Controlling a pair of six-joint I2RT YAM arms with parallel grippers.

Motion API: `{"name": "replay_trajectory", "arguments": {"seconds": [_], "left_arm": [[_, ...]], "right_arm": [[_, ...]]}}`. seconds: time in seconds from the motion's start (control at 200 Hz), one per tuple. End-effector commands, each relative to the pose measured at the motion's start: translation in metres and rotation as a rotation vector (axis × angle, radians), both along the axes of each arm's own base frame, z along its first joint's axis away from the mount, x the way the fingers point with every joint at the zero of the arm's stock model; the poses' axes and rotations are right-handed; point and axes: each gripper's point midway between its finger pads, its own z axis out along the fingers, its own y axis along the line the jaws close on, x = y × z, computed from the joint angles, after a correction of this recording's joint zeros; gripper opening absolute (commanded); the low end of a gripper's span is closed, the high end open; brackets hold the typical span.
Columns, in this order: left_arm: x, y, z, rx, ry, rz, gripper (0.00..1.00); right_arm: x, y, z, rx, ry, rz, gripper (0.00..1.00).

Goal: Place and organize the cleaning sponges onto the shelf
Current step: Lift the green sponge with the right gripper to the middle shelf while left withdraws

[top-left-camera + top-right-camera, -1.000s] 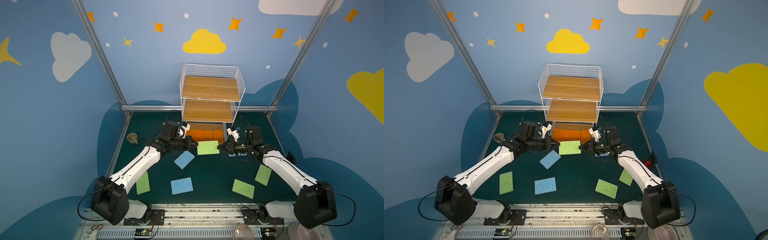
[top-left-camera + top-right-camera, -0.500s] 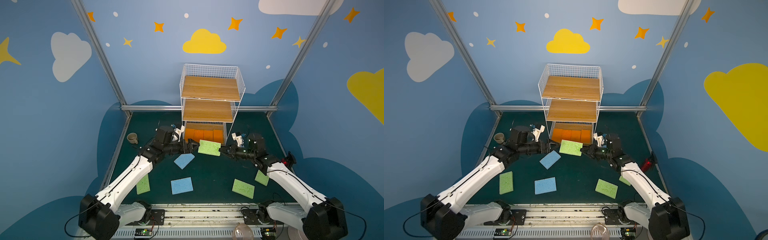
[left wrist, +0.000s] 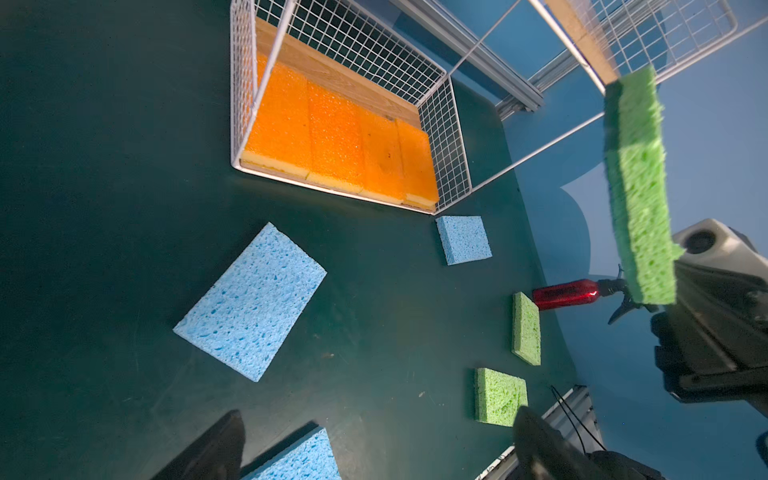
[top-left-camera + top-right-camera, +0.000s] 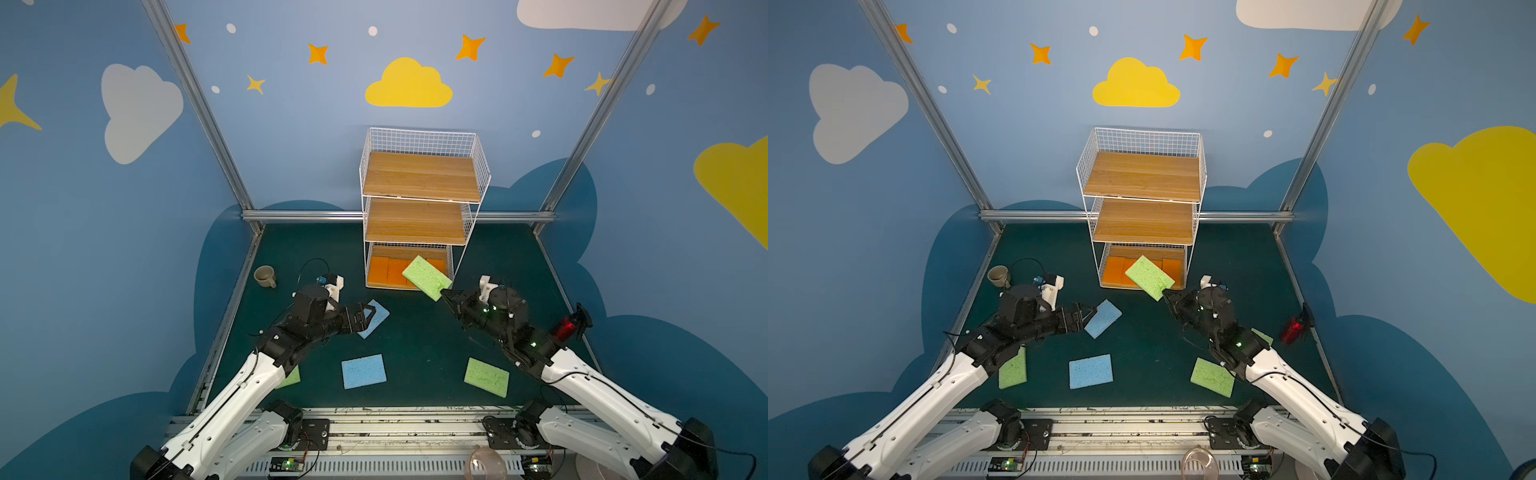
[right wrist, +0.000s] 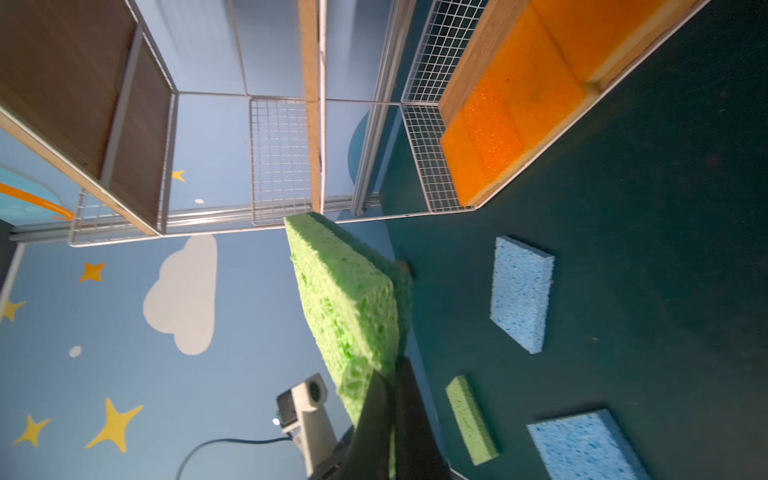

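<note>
shelf (image 4: 419,178): orange sponges (image 4: 386,270) in a row on its bottom tier | right gripper (image 4: 446,296): fingers clamped on one end of green sponge (image 4: 427,277), which juts past the fingertips, raised and tilted before the shelf's bottom tier | left gripper (image 4: 365,318): fingers spread wide, above light blue sponge (image 4: 380,316) front-left of shelf, apart from it

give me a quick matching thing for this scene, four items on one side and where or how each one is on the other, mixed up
Things:
1. orange sponges
2. green sponge
3. mug
4. left gripper

Places or states:
a. pinched at one end in the right gripper, raised in front of the shelf
b. side by side on the shelf's bottom tier
c. open, by a blue sponge
d. upright on the mat, near its left edge

Pairs: 1-b, 2-a, 3-d, 4-c
</note>
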Motion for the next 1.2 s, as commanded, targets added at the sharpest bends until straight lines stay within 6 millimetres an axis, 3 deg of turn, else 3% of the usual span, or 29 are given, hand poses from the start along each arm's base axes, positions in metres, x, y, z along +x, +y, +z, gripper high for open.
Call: {"name": "replay_trajectory", "arguments": {"seconds": [0.0,0.25,0.591,0.786,0.956,1.191], "left_arm": [[0.001,0.004,0.001,-0.022,-0.012,0.019,0.99],[-0.001,0.005,-0.012,-0.053,0.001,0.032,0.99],[-0.002,0.007,-0.019,-0.065,0.002,0.052,0.99],[-0.005,0.006,-0.024,-0.084,0.025,0.057,0.99],[-0.008,0.004,-0.026,-0.088,0.049,0.043,0.99],[-0.014,0.000,-0.012,-0.086,0.049,-0.005,0.99]], "right_arm": [[0.020,-0.008,0.026,0.066,-0.020,-0.177,0.00],[0.041,-0.006,0.049,0.096,-0.005,-0.368,0.00],[0.069,-0.019,0.063,0.147,0.024,-0.621,0.00],[0.081,-0.028,0.059,0.190,0.031,-0.730,0.00],[0.097,-0.020,0.047,0.212,0.064,-0.774,0.00],[0.109,-0.026,0.043,0.214,0.042,-0.854,0.00]]}}
